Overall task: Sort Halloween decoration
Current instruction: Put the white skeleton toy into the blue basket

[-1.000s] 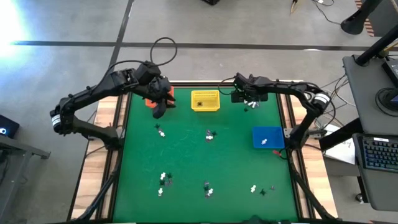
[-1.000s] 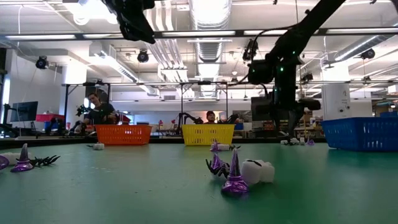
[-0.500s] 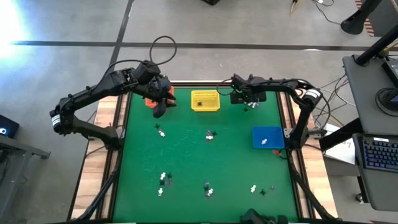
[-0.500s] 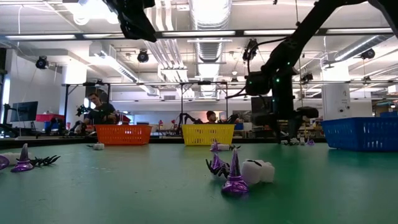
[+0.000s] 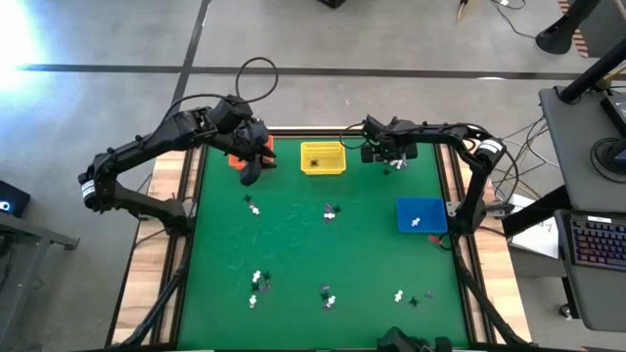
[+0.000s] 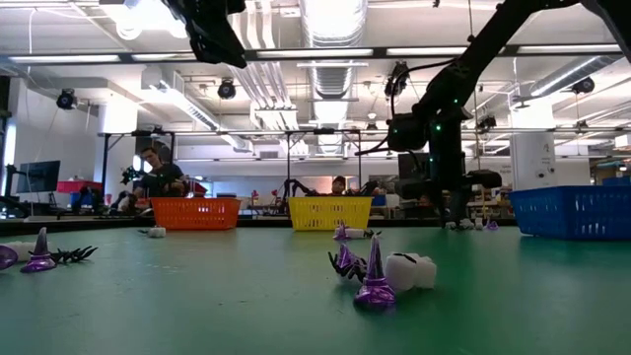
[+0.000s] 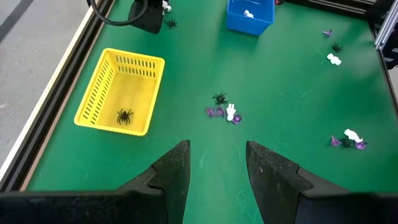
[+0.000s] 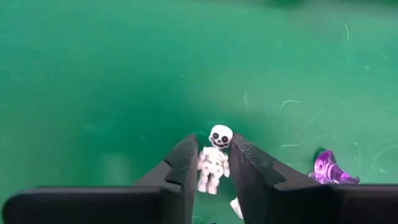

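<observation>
White skeleton [image 8: 214, 160] at lower centre now sits pinched between right gripper [image 8: 212, 163] fingers, which just narrowed; pick looks secured. Left gripper [image 7: 215, 165] waits parted, empty.

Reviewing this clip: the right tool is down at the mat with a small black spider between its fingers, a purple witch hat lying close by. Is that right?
Not quite. Between the right tool's fingers is a white skeleton, not a black spider; the right wrist view shows it clearly. The rest holds: the tool is down at the green mat, and a purple witch hat lies close by.
</observation>
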`<state>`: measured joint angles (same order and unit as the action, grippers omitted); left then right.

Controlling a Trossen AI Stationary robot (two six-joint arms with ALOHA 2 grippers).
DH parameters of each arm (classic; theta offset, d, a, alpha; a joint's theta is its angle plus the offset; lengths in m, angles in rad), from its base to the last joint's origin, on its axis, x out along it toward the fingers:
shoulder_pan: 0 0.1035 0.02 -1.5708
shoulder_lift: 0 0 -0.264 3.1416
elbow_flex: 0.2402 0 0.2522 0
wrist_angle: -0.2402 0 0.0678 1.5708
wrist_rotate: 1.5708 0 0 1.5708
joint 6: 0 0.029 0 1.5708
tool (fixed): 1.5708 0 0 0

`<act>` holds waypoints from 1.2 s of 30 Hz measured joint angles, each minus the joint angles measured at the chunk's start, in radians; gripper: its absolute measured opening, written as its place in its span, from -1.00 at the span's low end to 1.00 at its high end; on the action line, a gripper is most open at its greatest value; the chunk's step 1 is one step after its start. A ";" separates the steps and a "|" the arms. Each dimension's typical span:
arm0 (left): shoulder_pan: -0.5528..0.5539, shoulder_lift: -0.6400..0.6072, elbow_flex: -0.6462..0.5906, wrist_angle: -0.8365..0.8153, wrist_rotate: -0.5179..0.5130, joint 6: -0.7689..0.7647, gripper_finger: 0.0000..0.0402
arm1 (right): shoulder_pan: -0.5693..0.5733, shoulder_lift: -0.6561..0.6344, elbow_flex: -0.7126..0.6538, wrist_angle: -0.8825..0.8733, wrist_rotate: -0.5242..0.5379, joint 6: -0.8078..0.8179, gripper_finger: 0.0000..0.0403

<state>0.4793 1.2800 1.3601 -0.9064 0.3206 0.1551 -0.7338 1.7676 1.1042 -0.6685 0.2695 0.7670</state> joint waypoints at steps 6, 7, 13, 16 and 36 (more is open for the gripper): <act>0.000 0.000 -0.001 -0.001 0.000 0.000 -0.31 | 0.000 -0.002 0.000 -0.003 0.003 -0.001 -0.81; 0.000 0.000 -0.001 -0.001 0.000 0.000 -0.31 | 0.000 -0.004 0.000 -0.004 0.003 -0.001 -0.84; 0.000 0.000 -0.001 -0.028 0.000 0.000 -0.31 | 0.000 -0.046 0.001 -0.016 -0.019 -0.034 -0.91; 0.000 -0.003 -0.001 -0.056 0.000 0.000 -0.31 | 0.002 -0.076 0.011 -0.046 -0.032 -0.064 -0.92; 0.000 -0.004 -0.001 -0.058 0.001 0.066 -0.31 | 0.176 -0.445 0.032 -0.376 -0.072 -0.036 -0.92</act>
<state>0.4793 1.2758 1.3590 -0.9644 0.3218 0.2215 -0.5577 1.3230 1.1362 -1.0445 0.1979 0.7305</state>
